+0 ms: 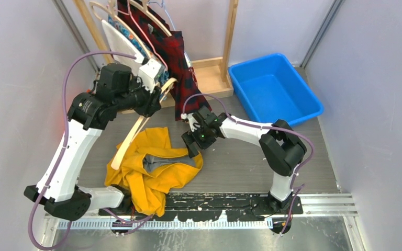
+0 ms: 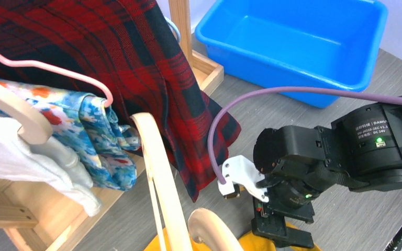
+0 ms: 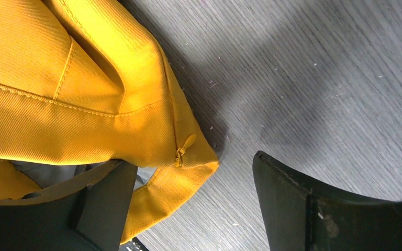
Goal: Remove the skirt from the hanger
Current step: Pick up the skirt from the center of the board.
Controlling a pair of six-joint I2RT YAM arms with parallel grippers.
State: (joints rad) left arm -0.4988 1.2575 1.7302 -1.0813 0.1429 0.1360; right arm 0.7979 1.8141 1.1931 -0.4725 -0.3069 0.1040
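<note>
Bin (image 1: 272,89), blue plastic, far right of table (image 1: 293,157), just beside wooden rack (image 1: 229,47). Top and left wrist views both show its plain blue floor and walls.

Rack holds hanging clothes. The left wrist view separates them: red plaid garment (image 2: 152,78), floral garment (image 2: 94,130), white garment (image 2: 26,162). From the top they overlap.

Skirt (image 1: 157,162), yellow, heaped on table between the two arms, toward the near edge.

Left gripper (image 1: 156,97): closed partway on upper part of wooden hanger (image 1: 131,138), holding it tilted. Lower end of hanger reaches down over skirt's left edge; cannot tell whether it touches or is caught in the cloth. Left wrist view shows none of its own fingers, only the hanger's pale curved arms close in the foreground, with the right arm's wrist beyond.

Right gripper (image 3: 193,178): jaws wide apart, nothing clamped, low over skirt's right corner. The right wrist view alone gives the detail: one of its fingers (image 3: 104,198) over the fabric, the other over grey tabletop, zipper pull (image 3: 184,149) at the corner between them, grey lining showing under the yellow.
</note>
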